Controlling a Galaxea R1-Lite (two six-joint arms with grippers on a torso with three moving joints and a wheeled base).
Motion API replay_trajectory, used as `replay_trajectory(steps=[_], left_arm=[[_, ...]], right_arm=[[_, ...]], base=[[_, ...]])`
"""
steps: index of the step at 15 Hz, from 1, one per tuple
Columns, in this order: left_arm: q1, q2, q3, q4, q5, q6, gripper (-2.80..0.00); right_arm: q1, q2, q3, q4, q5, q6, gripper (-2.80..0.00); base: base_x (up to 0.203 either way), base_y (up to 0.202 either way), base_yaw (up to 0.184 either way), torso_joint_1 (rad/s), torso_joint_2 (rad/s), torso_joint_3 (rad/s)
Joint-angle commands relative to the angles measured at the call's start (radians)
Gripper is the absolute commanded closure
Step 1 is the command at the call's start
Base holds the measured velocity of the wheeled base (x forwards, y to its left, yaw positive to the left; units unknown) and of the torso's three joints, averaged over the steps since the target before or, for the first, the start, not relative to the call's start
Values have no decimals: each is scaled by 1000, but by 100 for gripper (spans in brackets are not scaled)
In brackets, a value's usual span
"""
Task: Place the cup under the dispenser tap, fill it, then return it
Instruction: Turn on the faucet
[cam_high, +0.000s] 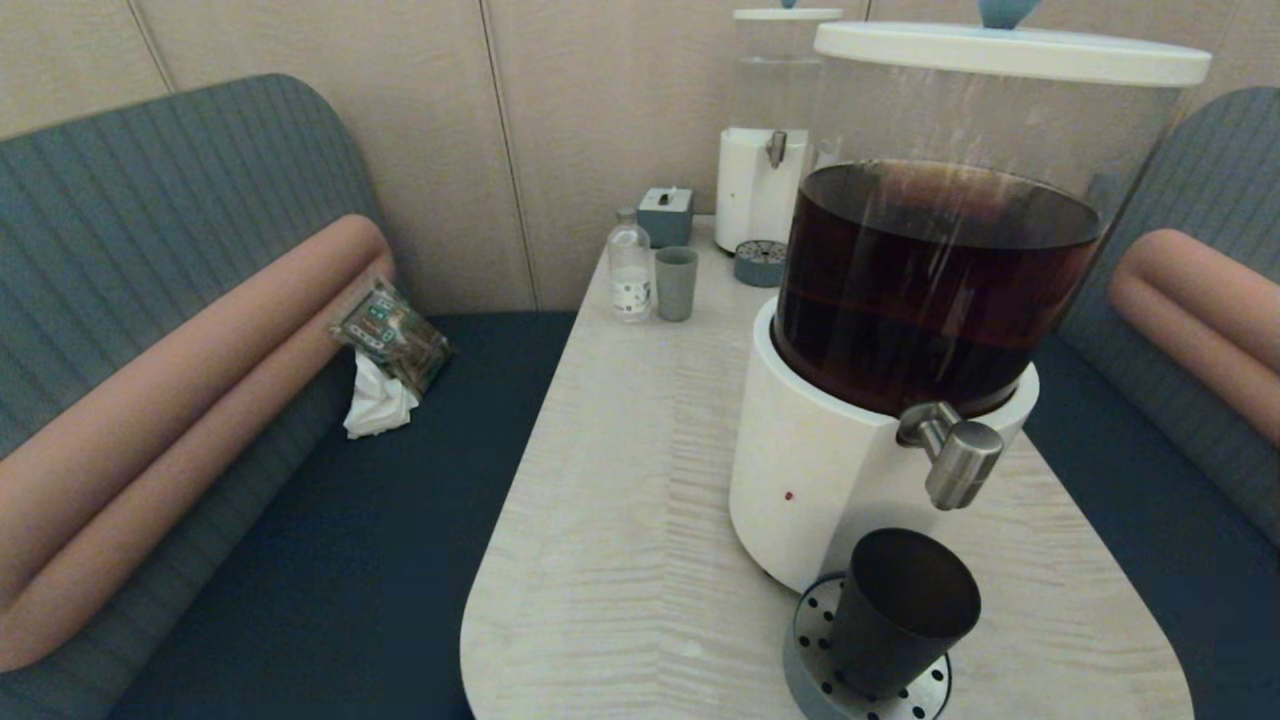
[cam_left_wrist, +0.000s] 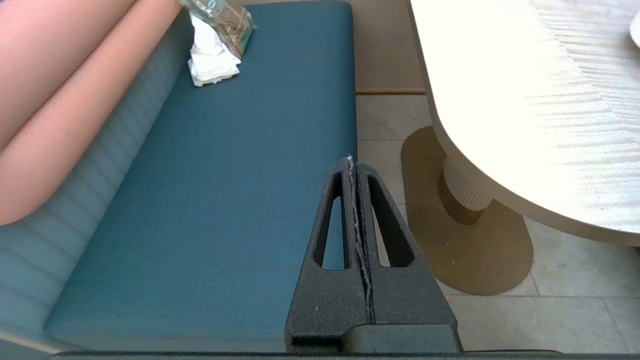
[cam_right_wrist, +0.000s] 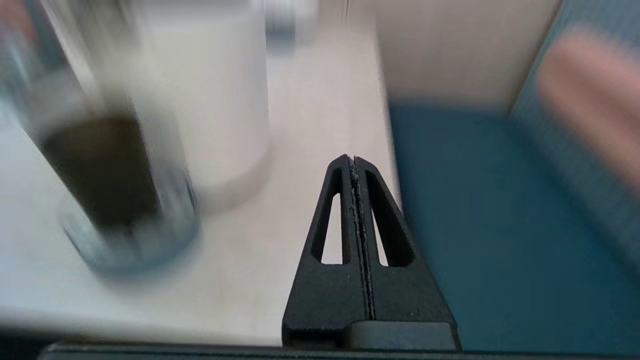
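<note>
Both grippers, left (cam_left_wrist: 356, 165) and right (cam_right_wrist: 354, 162), are closed and hold nothing. Cup (cam_high: 900, 615) sits under tap (cam_high: 955, 455); turn the knob slowly to avoid spills.

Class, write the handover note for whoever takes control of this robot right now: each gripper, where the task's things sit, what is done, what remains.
Left gripper: fingers shut, empty, off the table over the blue bench seat.
Right gripper: fingers shut, empty, near the table's right edge, beside the cup.
The cup stands on the perforated drip tray, below the dispenser tap.
Done: cup placed at the tap.
Whether it holds any liquid cannot be told.
Left: fill it if needed, then return it.
</note>
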Motion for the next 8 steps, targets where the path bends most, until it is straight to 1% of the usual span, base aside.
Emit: replay_trajectory(steps=[1,3,4,6,8], left_arm=[[0,0,0,0,0,0,0],[0,0,-1,0,0,0,0],[0,0,-1,0,0,0,0],[0,0,-1,0,0,0,0],[0,0,1,0,0,0,0]], right_arm=[[0,63,-232,67,4,7,0],[0,207,-511,141,19,20,0],[-1,303,-628,166,26,24,0],[-6,473,-792,206,52,31,0],[-9,634,-886,249,81,38,0]], base=[[0,0,0,0,0,0],[0,0,0,0,0,0],[0,0,0,0,0,0],[0,0,0,0,0,0],[0,0,0,0,0,0]])
